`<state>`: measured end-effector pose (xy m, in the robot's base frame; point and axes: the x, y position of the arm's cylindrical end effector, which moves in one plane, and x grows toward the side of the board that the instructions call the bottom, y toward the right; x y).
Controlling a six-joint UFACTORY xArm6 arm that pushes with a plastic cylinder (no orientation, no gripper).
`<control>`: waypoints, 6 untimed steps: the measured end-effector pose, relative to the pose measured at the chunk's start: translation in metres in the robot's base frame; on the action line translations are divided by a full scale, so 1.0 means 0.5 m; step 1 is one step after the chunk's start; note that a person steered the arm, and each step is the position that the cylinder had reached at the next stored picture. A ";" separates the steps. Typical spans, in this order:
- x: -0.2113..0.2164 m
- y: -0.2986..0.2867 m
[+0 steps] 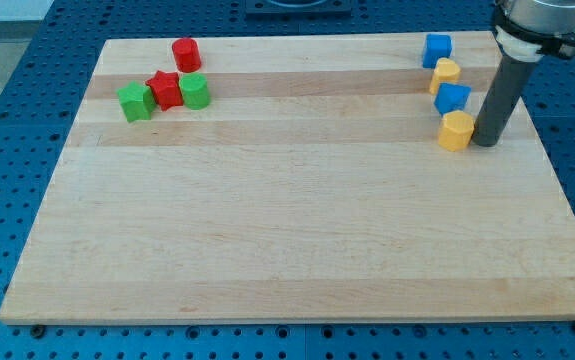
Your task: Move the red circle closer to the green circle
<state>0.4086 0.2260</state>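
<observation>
The red circle (186,53) stands near the board's top left edge. The green circle (195,91) lies just below it with a small gap, touching a red star (165,89). A second green block (136,102) touches the star on the view's left. My tip (486,143) rests on the board at the far right, right beside a yellow block (456,131), far from the red and green blocks.
A blue block (437,49), a yellow block (446,72) and another blue block (452,99) form a column at the top right, above the yellow block by my tip. The wooden board (287,240) lies on a blue perforated table.
</observation>
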 end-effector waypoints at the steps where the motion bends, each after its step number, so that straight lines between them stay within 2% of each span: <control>1: 0.089 -0.034; 2: 0.165 -0.132; 4: 0.164 -0.487; 5: 0.151 -0.689; 6: 0.081 -0.866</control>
<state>0.4490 -0.2069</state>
